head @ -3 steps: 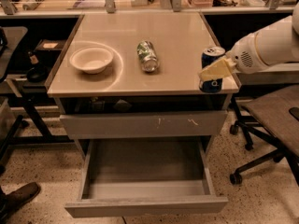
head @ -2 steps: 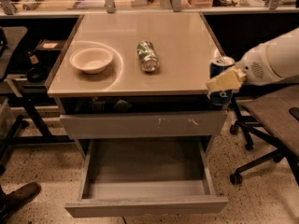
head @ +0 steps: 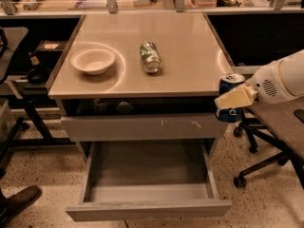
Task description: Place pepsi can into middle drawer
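The pepsi can (head: pixel 230 115), dark blue with a silver top, is held upright in my gripper (head: pixel 232 99), just off the cabinet's front right corner, its top above the countertop edge. The gripper's cream fingers (head: pixel 237 97) are shut across the can's side; my white arm reaches in from the right. The middle drawer (head: pixel 148 209) is pulled out wide below, grey, with its inner tray bare. The can is to the right of and above the open drawer's right side.
A white bowl (head: pixel 93 60) and a green-and-silver can (head: pixel 150 56) lying on its side are on the countertop (head: pixel 190 46). A scuffed shut drawer front (head: pixel 142 126) is above the open drawer. An office chair (head: pixel 270 141) stands right. A shoe (head: pixel 19 201) is at lower left.
My gripper has carried the pepsi can off the countertop's right edge, forward and downward, to beside the cabinet's front right corner.
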Action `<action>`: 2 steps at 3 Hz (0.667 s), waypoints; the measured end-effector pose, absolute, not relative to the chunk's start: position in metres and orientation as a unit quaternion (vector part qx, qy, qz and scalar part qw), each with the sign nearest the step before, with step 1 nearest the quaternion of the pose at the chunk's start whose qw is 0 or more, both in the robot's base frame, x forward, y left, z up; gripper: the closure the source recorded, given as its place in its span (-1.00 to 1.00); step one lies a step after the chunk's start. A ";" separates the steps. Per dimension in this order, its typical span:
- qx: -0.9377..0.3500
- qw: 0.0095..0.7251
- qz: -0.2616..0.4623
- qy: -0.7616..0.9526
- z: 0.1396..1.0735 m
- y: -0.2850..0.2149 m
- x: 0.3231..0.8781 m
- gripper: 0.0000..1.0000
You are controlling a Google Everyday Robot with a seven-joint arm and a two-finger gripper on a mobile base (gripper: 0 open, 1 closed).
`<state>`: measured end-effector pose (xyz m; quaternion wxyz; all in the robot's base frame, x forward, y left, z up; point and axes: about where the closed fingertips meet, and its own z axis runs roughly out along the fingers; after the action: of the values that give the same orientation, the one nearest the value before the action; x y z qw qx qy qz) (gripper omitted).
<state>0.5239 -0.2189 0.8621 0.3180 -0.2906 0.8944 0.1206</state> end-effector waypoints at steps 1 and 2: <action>-0.274 0.322 0.122 0.898 0.848 -0.220 0.517 1.00; -0.233 0.323 0.139 0.907 0.807 -0.213 0.500 1.00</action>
<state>0.5003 -0.2132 0.8067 0.3234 -0.2332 0.9065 0.1389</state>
